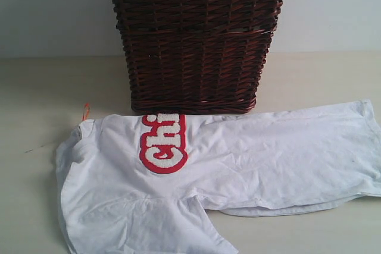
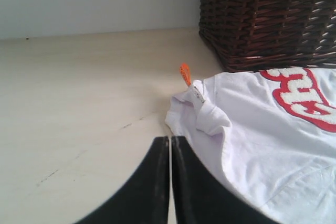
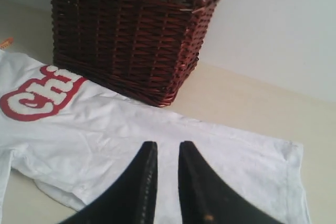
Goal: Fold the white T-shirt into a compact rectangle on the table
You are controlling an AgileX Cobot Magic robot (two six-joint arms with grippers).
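Note:
The white T-shirt (image 1: 238, 159) lies across the table (image 1: 36, 93), folded lengthwise so only part of its red-outlined lettering (image 1: 164, 144) shows at the far fold. Its neck with the orange tag (image 1: 86, 110) points left, and a sleeve (image 1: 184, 230) spreads toward the front. Neither gripper appears in the exterior view. In the left wrist view my left gripper (image 2: 170, 139) is shut and empty, just short of the bunched collar (image 2: 210, 119) and the tag (image 2: 185, 73). In the right wrist view my right gripper (image 3: 168, 145) hovers over the T-shirt (image 3: 105, 145), jaws slightly apart with nothing between them.
A dark wicker basket (image 1: 196, 40) with a lace-trimmed liner stands right behind the shirt, touching its far edge. It also shows in both wrist views as the basket (image 2: 268, 14) and the basket (image 3: 131, 24). A pale wall (image 1: 53, 10) rises behind the table.

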